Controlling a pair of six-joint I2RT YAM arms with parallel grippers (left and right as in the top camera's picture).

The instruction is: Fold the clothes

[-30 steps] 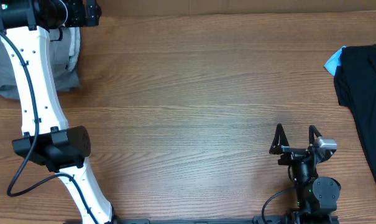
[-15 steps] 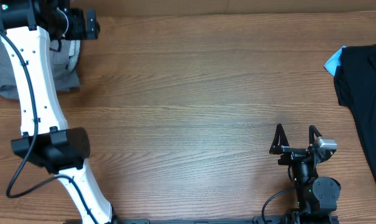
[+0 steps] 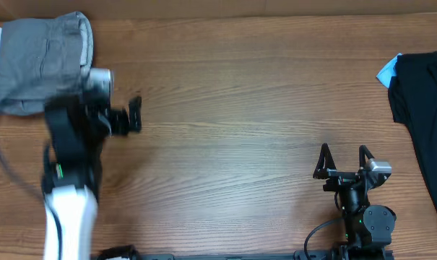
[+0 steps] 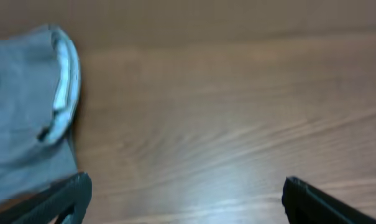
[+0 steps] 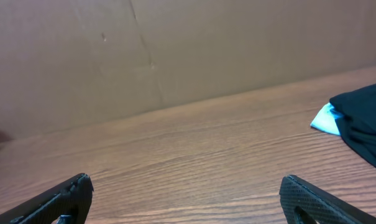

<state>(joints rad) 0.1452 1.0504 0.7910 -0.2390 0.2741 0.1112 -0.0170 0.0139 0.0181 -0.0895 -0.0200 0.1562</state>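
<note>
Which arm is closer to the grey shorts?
Left. The left arm is just beside the grey shorts, not touching; the right arm is far across the table.

site: robot lab bench | signs: my left arm [image 3: 68, 180], right arm [image 3: 366, 217] at frame bottom; wood-grain table [image 3: 240, 108]; plain brown backdrop board [image 5: 175, 50] up top

Left arm [image 3: 68, 148] blurred; black garment [image 3: 425, 108] — cropped.
</note>
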